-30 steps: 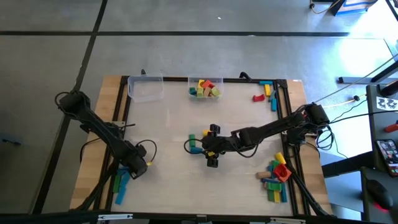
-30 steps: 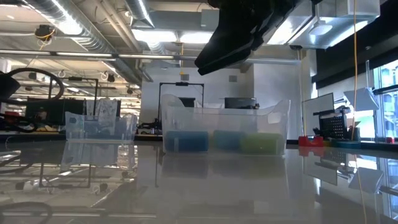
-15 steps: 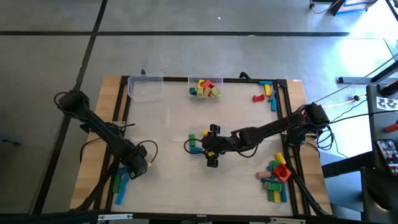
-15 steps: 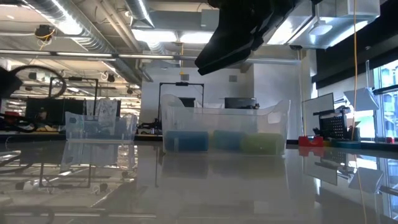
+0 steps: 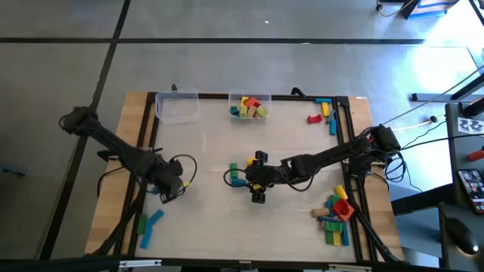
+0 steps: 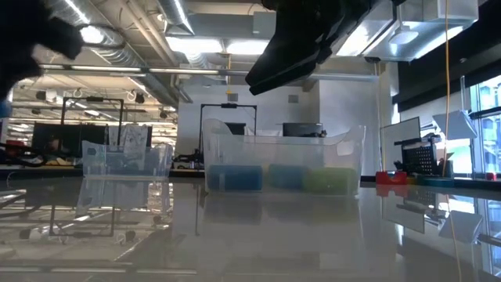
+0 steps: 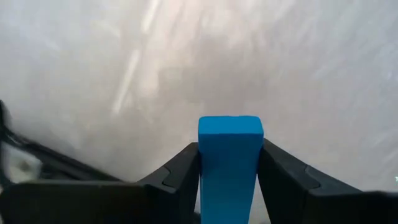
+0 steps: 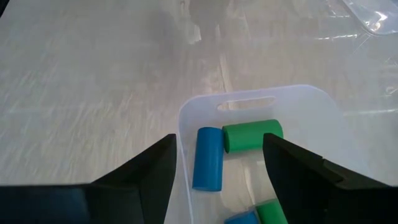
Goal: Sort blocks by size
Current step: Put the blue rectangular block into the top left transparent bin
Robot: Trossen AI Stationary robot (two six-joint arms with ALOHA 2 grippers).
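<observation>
- The left gripper (image 5: 172, 189) sits toward nine o'clock on the table (image 5: 204, 219), just inside the left rail. Its two fingers (image 7: 177, 171) are clamped on the sides of a blue block (image 7: 229, 158), which stands up between them in the left wrist view.
- At about seven o'clock, near the table's front left corner, a green block (image 5: 141, 223) and two more blue blocks (image 5: 151, 224) lie loose (well apart from the tubs).
- At about eleven o'clock, against the far edge, an empty clear tub (image 5: 177, 106) stands alone.
- At twelve o'clock a second clear tub (image 5: 249, 107) holds a mix of red, yellow and green blocks.
- Near the centre of the table, a third clear tub (image 8: 249, 102) holds a blue cylinder (image 8: 207, 158) and a green cylinder (image 8: 252, 135) lying side by side, touching; in the low view this tub (image 6: 283, 164) shows blue and green pieces through its wall.
- The right gripper (image 5: 255, 178) hangs over that centre tub with its fingers (image 8: 152, 165) spread apart and nothing between them.
- At about one o'clock a red, a yellow and two blue blocks (image 5: 324, 112) lie by the right rail.
- At about five o'clock a mixed pile of blocks (image 5: 336, 214) lies near the front right corner.
</observation>
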